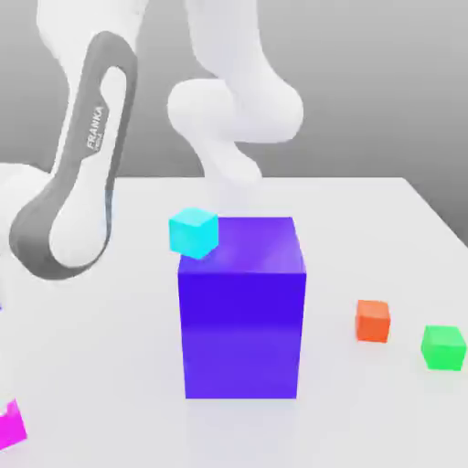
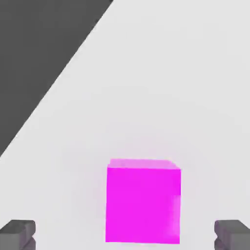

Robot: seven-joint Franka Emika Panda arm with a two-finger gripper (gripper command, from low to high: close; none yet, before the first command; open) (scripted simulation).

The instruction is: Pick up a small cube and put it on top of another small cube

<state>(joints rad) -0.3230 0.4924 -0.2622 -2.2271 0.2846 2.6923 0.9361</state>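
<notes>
Magenta cube point(image 2: 143, 201): sits flat on the white table point(image 2: 161, 88), square to the hand camera, between the two grey fingertips point(image 2: 18, 233). In the exterior view it point(image 1: 11, 424) lies at the near corner on that view's left, partly cut by the frame edge.

Gripper point(image 2: 125, 234): spread wide, one tip on each side of the cube, clear table showing between each tip and the cube's sides. It holds nothing.

Handling, as a judgement: the cube looks rigid, small and probably light, with smooth flat faces (likely a little slick, but nothing fragile). The two opposite vertical side faces, which line up with the fingers, are the natural place to grip, around mid-height, so it does not pivot.

Possible targets: cyan cube point(image 1: 194, 230), touching or just behind the top corner of the big blue-violet block point(image 1: 241, 306) (which of the two I cannot tell); orange cube point(image 1: 373, 321) and green cube point(image 1: 443, 347), near each other on the exterior view's right.

Edges: a table edge runs diagonally in the hand view, dark floor point(image 2: 39, 49) beyond it, apart from the cube.

Open room: bare table around the magenta cube. A carry toward the orange or green cube would have to go over or around the tall block.
</notes>
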